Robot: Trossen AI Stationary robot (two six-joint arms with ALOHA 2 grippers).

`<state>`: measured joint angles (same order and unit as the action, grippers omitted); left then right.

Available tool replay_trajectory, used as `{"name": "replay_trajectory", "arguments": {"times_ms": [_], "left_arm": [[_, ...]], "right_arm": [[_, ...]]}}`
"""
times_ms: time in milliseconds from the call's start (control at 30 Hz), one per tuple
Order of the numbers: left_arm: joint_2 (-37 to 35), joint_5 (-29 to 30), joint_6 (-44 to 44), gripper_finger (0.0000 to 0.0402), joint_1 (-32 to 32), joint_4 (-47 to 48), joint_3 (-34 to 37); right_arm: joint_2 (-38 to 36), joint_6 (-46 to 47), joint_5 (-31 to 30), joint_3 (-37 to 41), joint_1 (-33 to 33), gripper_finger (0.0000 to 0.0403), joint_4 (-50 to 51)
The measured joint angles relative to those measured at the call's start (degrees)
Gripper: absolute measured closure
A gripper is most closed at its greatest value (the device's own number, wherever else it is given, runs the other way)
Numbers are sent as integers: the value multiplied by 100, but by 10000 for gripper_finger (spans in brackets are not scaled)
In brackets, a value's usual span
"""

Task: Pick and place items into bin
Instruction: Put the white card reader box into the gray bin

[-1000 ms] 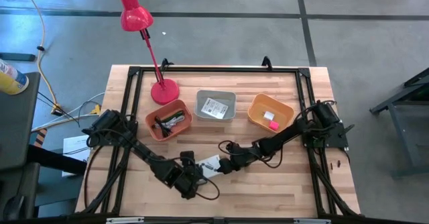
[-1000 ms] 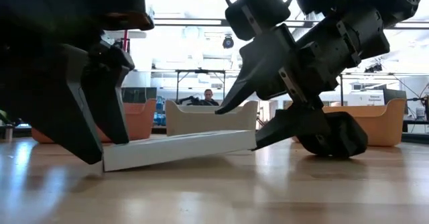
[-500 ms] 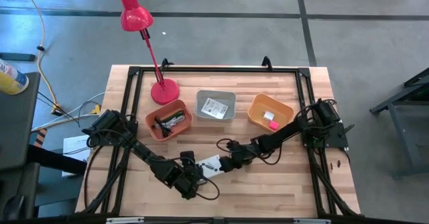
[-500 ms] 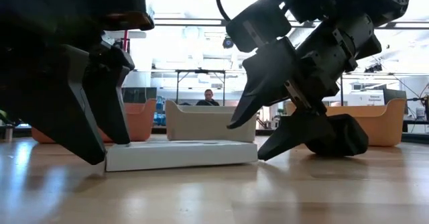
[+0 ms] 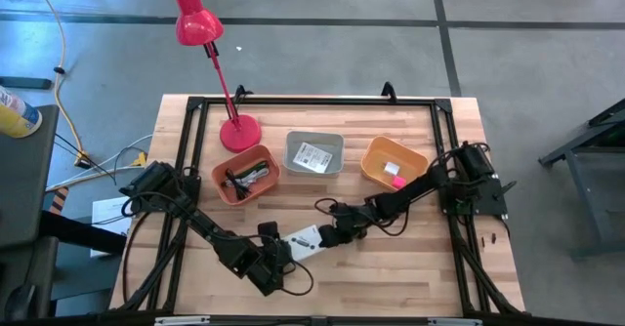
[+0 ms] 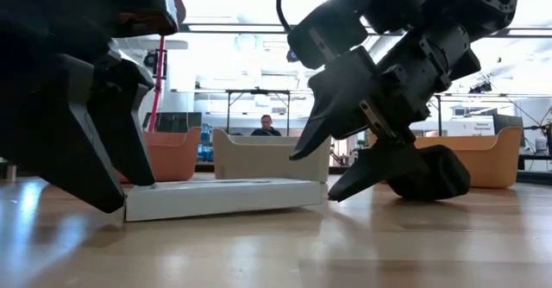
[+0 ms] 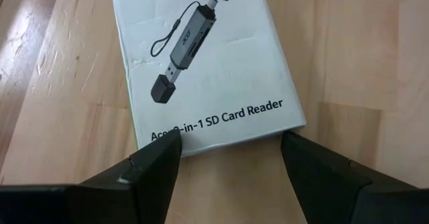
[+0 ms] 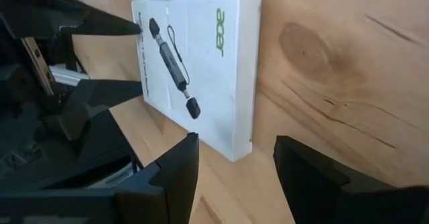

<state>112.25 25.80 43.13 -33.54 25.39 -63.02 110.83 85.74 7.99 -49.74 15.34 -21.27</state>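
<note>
Box (image 5: 306, 240) now lies flat on the wooden table (image 5: 410, 267), down from its tilt a second ago, so the lift has not come off. The right gripper (image 5: 329, 237) has let go and stands apart at one end; the left gripper (image 5: 277, 260), jaws apart, sits at the other. It is a slim white card-reader carton with a printed picture.

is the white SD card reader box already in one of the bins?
No, the white box lies flat on the table between the left gripper and right gripper, short of the bins.
</note>
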Motion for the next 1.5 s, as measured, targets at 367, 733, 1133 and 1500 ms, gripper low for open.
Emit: {"name": "replay_trajectory", "arguments": {"times_ms": [367,733,1133,1500], "left_arm": [[10,313,99,154,-196,-135,132],[-2,535,479,154,-327,-348,289],[-2,577,479,154,-326,-387,295],[0,605,479,154,-338,-420,302]], "right_arm": [[10,-50,84,7,-27,219,-202],[17,-82,117,7,-33,219,-281],[17,60,166,5,-40,219,-344],[95,242,-311,-97,30,219,-126]]}}
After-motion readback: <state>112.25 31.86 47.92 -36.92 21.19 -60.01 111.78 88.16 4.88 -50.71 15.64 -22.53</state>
